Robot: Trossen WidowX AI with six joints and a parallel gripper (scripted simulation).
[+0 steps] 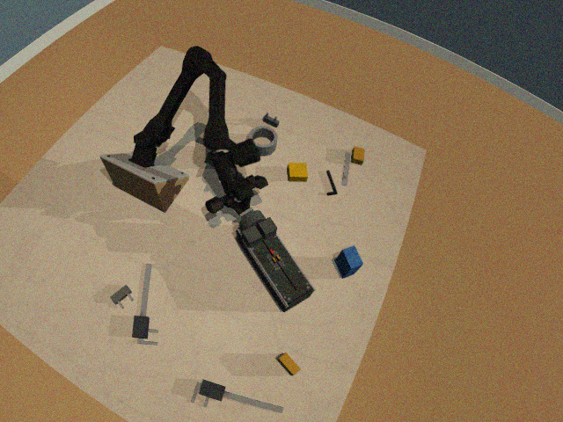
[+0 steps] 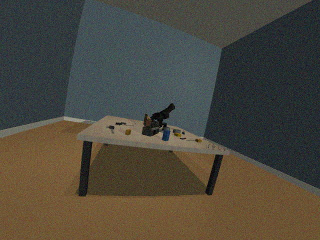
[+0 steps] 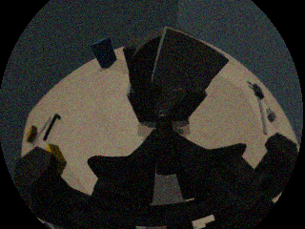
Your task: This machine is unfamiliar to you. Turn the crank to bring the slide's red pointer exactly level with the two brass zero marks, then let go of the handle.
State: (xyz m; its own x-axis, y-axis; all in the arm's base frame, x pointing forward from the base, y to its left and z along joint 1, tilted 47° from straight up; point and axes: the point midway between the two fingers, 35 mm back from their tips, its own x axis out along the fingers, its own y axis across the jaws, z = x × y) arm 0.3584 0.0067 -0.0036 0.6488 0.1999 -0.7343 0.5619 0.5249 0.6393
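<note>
The machine (image 1: 290, 277) (image 2: 149, 131) (image 3: 191, 52) is a long dark box with a slot along its top. Its red pointer (image 1: 272, 251) stands a little off the two brass zero marks (image 1: 276, 258), on the side nearer the crank end. A grey round part (image 1: 251, 218) and two dark blocks sit at that end. My gripper (image 1: 242, 211) (image 3: 160, 132) is there, low beside the round part, its fingers shut on the crank handle. The handle itself is mostly hidden by the fingers and too dark to make out in the wrist view.
A blue block (image 1: 349, 262) (image 2: 165, 134) (image 3: 104, 53) stands beside the machine. A yellow block (image 1: 297, 171) and a grey ring (image 1: 268, 150) lie near the arm. A black L-shaped piece (image 1: 332, 185), orange block (image 1: 358, 155) and caliper-like tools (image 1: 140, 327) (image 1: 212, 389) lie farther out.
</note>
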